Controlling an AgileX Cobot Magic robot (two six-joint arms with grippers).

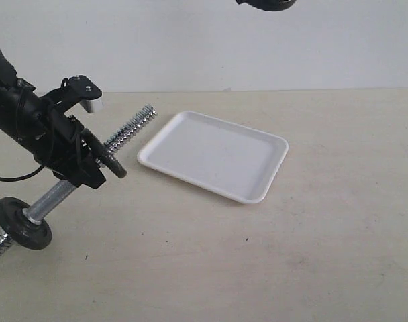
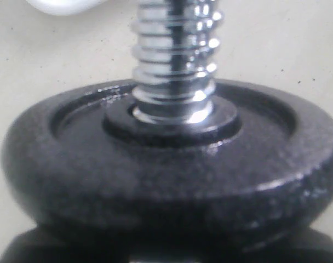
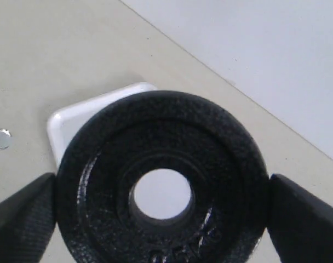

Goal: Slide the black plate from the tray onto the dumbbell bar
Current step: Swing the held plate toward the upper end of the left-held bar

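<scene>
Two right gripper [image 3: 161,215] fingers [image 3: 24,222] pinch black plate [image 3: 95,164].

3 blk plates [image 3: 161,126], 1 tray [image 1: 217,155], 1 bar [image 1: 127,131]

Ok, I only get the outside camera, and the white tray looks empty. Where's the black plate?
Observer: The right wrist view shows the black plate clamped by its rim in the right tool.
Operator: And that disc by the left arm, is it on the dumbbell bar?
Observer: Yes. The left wrist view shows the bar's chrome threads passing through its centre hole.
</scene>
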